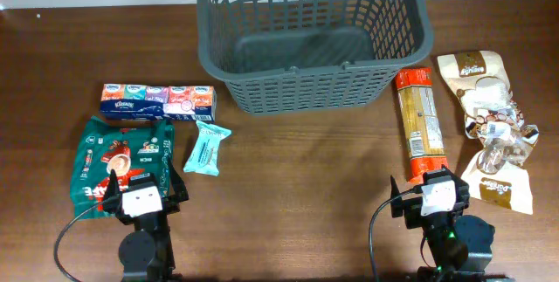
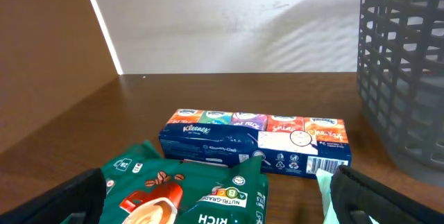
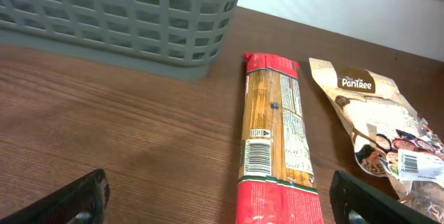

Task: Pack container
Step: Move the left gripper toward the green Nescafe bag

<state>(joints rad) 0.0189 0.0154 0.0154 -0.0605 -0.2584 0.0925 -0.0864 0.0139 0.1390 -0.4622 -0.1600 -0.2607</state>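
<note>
The dark grey lattice container (image 1: pixel 313 33) stands at the back centre of the table; it also shows in the left wrist view (image 2: pixel 406 71) and the right wrist view (image 3: pixel 118 16). My left gripper (image 1: pixel 140 196) is open and empty, high over the green coffee packet (image 1: pixel 120 155), which lies between its fingers in the left wrist view (image 2: pixel 187 196). My right gripper (image 1: pixel 437 196) is open and empty at the near end of the red and orange spaghetti packet (image 1: pixel 419 125), seen in the right wrist view (image 3: pixel 274 141).
A blue tissue multipack (image 1: pixel 157 101) (image 2: pixel 257 142) lies behind the coffee packet. A small teal snack bar (image 1: pixel 207 147) lies to its right. Two beige snack pouches (image 1: pixel 476 77) (image 1: pixel 502 173) lie right of the spaghetti; one shows in the right wrist view (image 3: pixel 374 123).
</note>
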